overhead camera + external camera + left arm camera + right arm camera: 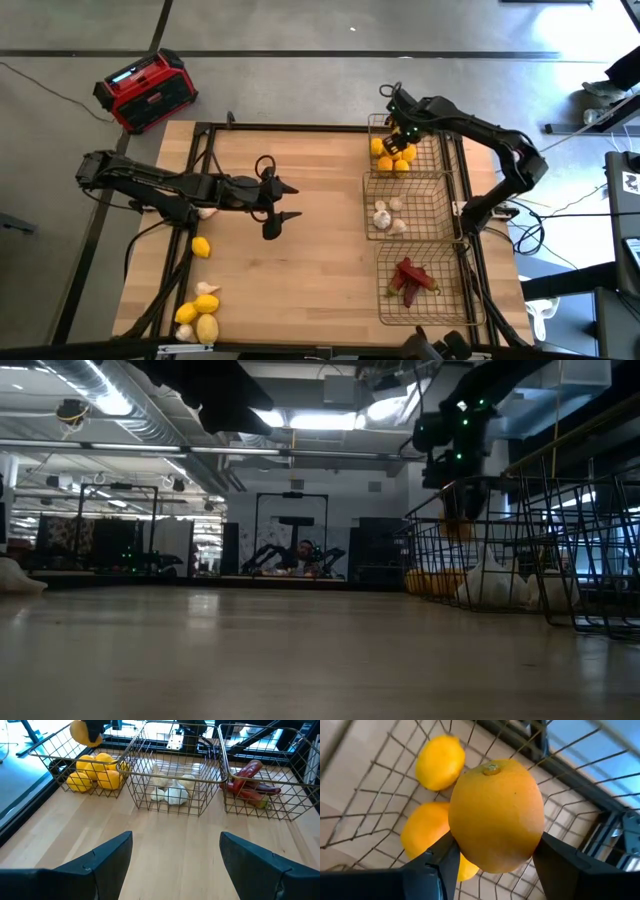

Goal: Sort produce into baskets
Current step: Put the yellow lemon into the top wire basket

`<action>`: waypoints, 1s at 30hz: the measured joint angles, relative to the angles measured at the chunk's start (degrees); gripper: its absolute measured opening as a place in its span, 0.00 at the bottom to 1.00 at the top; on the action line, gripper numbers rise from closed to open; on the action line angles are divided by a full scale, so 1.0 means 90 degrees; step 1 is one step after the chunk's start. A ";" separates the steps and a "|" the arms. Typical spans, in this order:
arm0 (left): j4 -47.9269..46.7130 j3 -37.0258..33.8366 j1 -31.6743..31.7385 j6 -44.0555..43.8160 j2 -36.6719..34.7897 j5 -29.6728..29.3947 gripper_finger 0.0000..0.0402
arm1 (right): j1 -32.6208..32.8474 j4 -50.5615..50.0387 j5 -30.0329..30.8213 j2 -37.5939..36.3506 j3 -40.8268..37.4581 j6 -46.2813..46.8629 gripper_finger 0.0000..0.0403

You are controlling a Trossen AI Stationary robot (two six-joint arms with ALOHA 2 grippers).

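Observation:
Three wire baskets stand in a row along the table's right side. The far basket (428,152) holds lemons (95,772), the middle one (432,208) garlic bulbs (170,790), and the near one (445,300) red chili peppers (250,782). My right gripper (400,138) hangs over the far basket, shut on a lemon (495,815). My left gripper (290,202) stands open over the table's middle, with nothing between its fingers (100,865). My right gripper pinches the lemon across its middle (457,837), one finger on each side. The fingers (560,865) slant steeply down from above. The lemon is lifted clear above the lemons in the far basket, with its stem end (492,768) pointing away from the wrist.
Loose produce lies on the table's left side: a lemon (201,247), a garlic bulb (207,212) beside the left arm, and a cluster of lemons and garlic (197,315) at the near left corner. A red-and-black radio (145,90) sits on the floor beyond the far left corner.

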 joint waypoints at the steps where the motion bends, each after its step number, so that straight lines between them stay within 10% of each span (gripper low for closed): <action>1: -0.0005 -0.0019 0.0000 -0.0001 0.0000 0.0000 0.74 | -0.0002 -0.0042 -0.0056 0.0062 0.0000 0.0021 0.51; 30: 0.0190 -0.0219 0.0000 -0.0012 0.0000 0.0000 0.74 | 0.0042 0.1253 0.0154 0.0372 -0.1353 0.0461 0.51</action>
